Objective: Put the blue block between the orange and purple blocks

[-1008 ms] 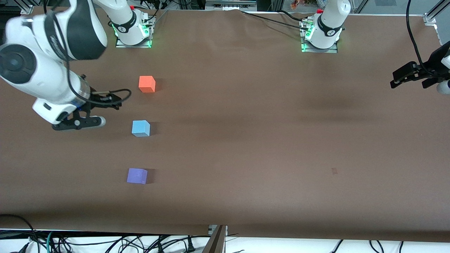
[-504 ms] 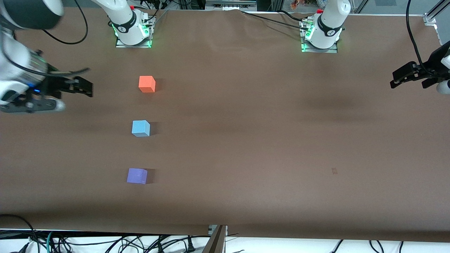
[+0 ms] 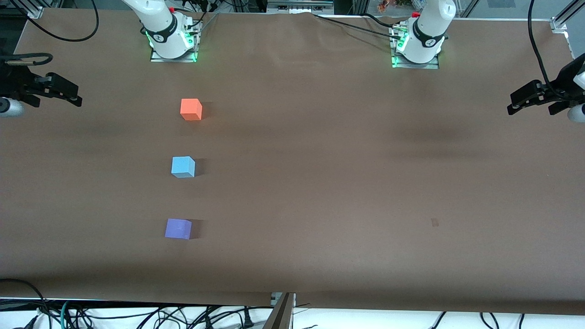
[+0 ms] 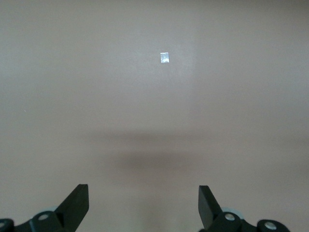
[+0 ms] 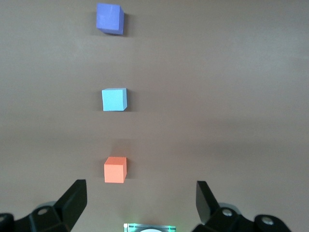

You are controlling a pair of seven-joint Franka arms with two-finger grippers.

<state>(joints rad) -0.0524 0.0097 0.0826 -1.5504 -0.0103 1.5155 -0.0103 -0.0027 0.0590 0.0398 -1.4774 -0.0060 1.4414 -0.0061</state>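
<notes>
Since the earlier frames, only the right arm has moved: its gripper (image 3: 68,96) has withdrawn from beside the blue block (image 3: 183,167) to the edge of the counter (image 3: 320,183) at the right arm's end. All three blocks and the left arm are unchanged.

**Blue block.** It rests flat on the counter, free of any gripper. In the front view the orange block (image 3: 191,109) lies at its 12 o'clock and the purple block (image 3: 178,228) at its 6 o'clock. The three form a near-straight line, well apart from one another, with roughly equal gaps. Judged from this layout, the blue block already occupies the required slot between the other two, and the task appears complete.

**Right gripper.** It is empty, with fingers spread wide in the right wrist view. It is raised over the counter near its own base; this high, retracted pose gives its camera a clear view of the whole row, and it looks like a return to rest.

**Left gripper.** The left gripper (image 3: 521,103) waits over the left arm's end of the counter, empty and with fingers wide apart in the left wrist view. It has no part in this row.

**Limits of view.**
- Both arms are cut off by the front view's edges; only the grippers and bases show.
- Both wrist views show only the fingertips.
- A small pale mark (image 4: 164,58) on the counter cannot be identified.
</notes>
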